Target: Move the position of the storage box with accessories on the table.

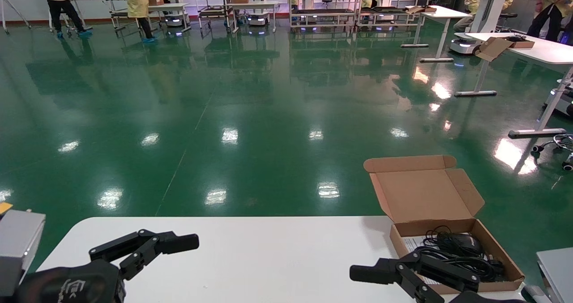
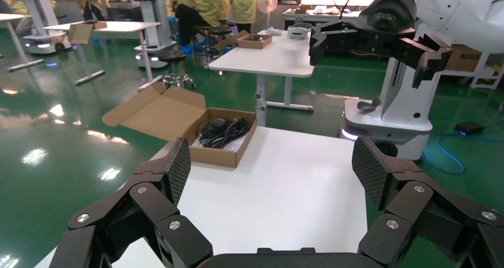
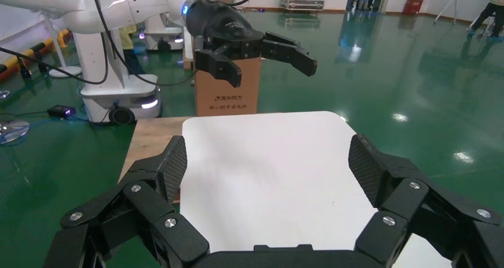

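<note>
The brown storage box (image 1: 505,257) sits at the far right corner of the white table (image 1: 268,258), its lid (image 1: 421,189) open and leaning back past the far edge. Inside lie the black mouse (image 1: 465,244) with its coiled cable and a white printed sheet (image 1: 409,242). The box (image 2: 221,154) and mouse cable (image 2: 223,131) also show in the left wrist view. My right gripper (image 1: 385,280) is open and empty, hovering by the box's near left corner. My left gripper (image 1: 174,245) is open and empty over the table's left end. Both also show in their wrist views, left (image 2: 273,167) and right (image 3: 267,161).
A tall printed cardboard box (image 3: 229,92) and a wooden surface (image 3: 154,137) lie beyond the table's left end. A white robot base (image 2: 386,119) stands beside the table's right end. White desks (image 1: 528,48) with boxes, racks and people stand far off across the green floor.
</note>
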